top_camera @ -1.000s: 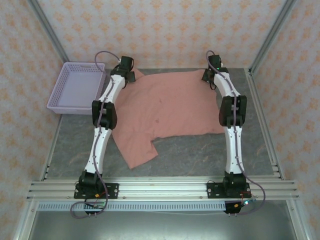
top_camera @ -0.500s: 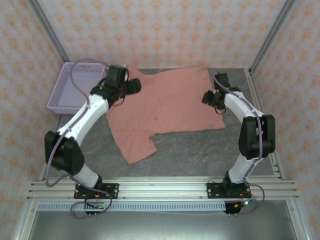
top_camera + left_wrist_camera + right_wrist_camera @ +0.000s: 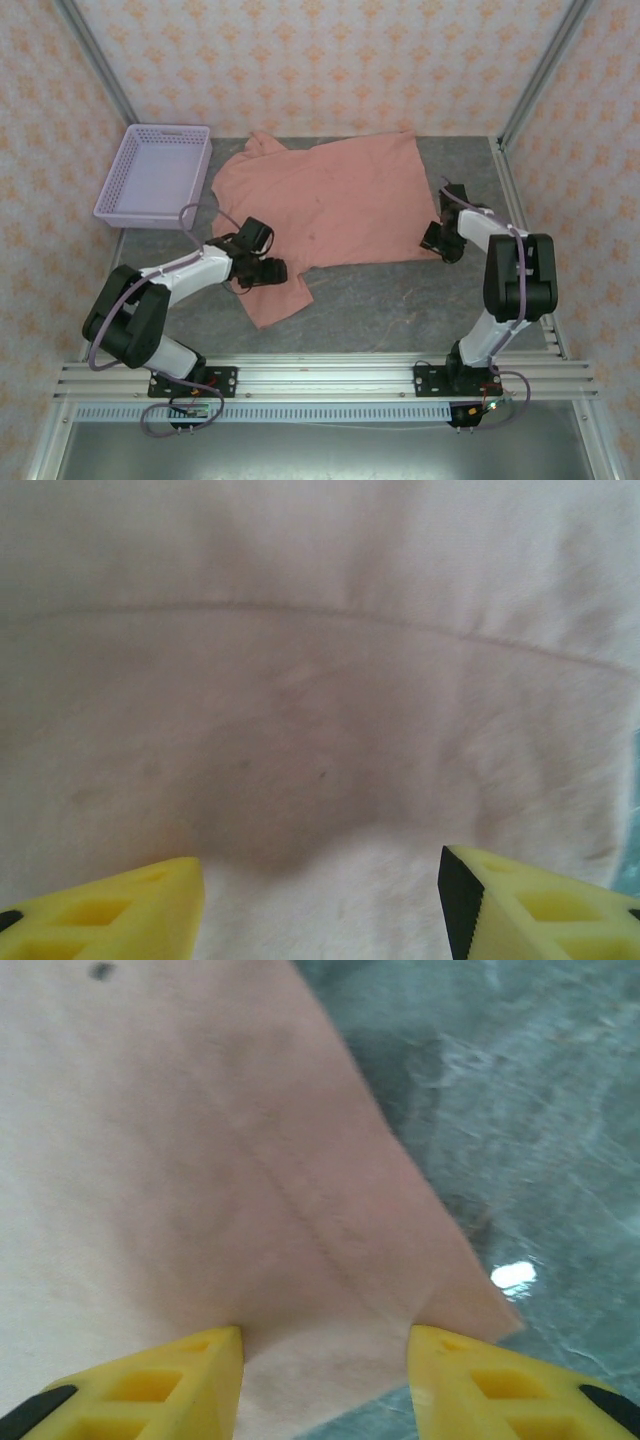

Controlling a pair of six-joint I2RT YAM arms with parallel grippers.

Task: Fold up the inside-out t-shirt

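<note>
- One salmon-pink inside-out t-shirt lies spread flat on the grey bench, its long axis running left to right.
- Neck end and sleeves point left, toward the lilac basket; the hem faces right.
- Left jaws stand wide over the near-left sleeve, with cloth lying flat between them and nothing pinched.
- Right jaws stand apart, straddling the near-right hem corner without clamping it.

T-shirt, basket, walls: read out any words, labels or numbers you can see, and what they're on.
No readable text anywhere.
The t-shirt shows plain salmon cloth, seams and a few dark specks, no letters.
The lilac basket shows no label.
The wallpaper carries only an orange motif.
</note>
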